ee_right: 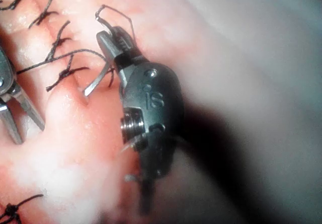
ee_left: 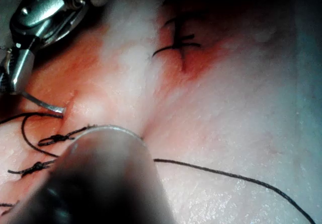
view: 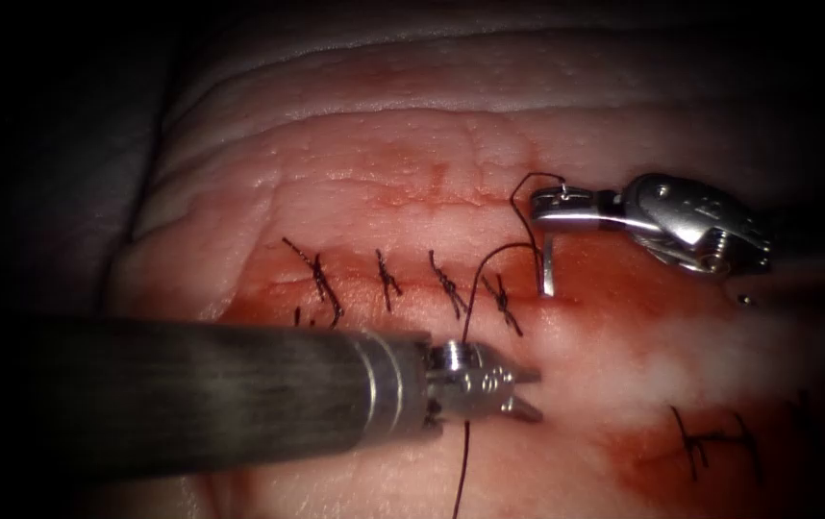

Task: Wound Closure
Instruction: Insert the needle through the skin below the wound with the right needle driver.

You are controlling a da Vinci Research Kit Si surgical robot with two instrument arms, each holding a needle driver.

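Your left arm's grey-shafted steel tool (view: 526,392) comes in flat from the endoscope view's left, lying across the lower tissue, tips pointing right. Its two jaws stand narrowly apart and hold nothing. The dark thread (view: 470,317) runs down past its wrist, close behind the jaws; you can't tell whether it touches the metal. In the left wrist view the shaft blocks its own jaws.

The pale pink pork-belly tissue (view: 384,163) carries a horizontal cut with four dark knotted stitches (view: 388,279) in a row along it, red fluid (view: 624,279) spread around them and to the right. Another dark stitch (view: 706,437) sits lower right, well apart from the row.

The thin curved steel needle (view: 547,269) stands just right of the last stitch in the row. Its upper end is clamped in your right arm's silver wristed tool (view: 552,204), which reaches in level from the right, jaws closed on it near the thread end. The needle's lower end meets the tissue at the cut; whether the tip is buried is hard to make out. A small thread loop rises above those jaws.

Open tissue lies between the two tools and above the stitch row. The frame goes dark at the left and top edges.
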